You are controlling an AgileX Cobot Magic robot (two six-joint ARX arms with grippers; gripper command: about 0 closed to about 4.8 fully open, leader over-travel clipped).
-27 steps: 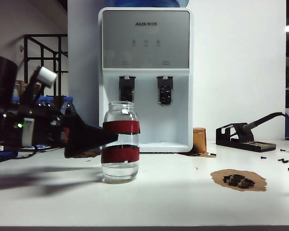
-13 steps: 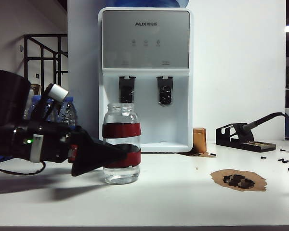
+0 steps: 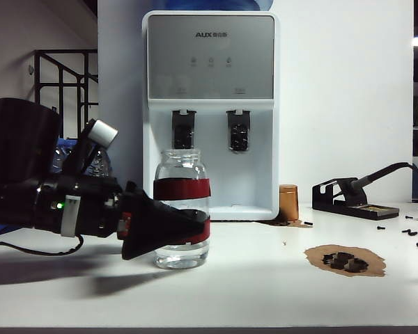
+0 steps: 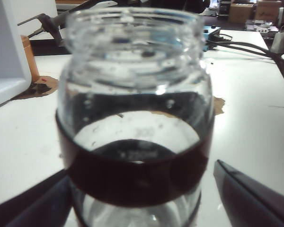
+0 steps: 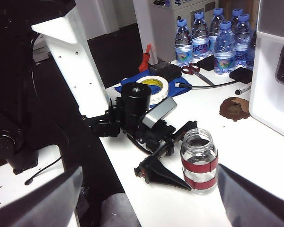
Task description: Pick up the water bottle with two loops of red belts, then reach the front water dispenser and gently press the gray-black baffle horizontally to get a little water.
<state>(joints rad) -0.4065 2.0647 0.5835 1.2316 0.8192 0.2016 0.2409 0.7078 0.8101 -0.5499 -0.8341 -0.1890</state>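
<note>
Item: water bottle [image 3: 182, 209], upright on the counter [image 3: 265, 292] before the water dispenser [image 3: 210, 111]. We see it between the spread fingers [image 4: 248, 194] of the left gripper [image 3: 188, 226], ungrasped. Right gripper [image 5: 146, 198]: released, held apart above the counter's edge.

The left arm reaches in low and nearly level from the counter's left edge, its black wrist ending in the left end effector [image 3: 188, 226], whose two dark tapered fingers [image 4: 248, 189] stand spread wide apart. The right end effector [image 5: 146, 198] hangs high above the counter near its right edge, tilted downward, jaws likewise wide open and holding nothing
</note>
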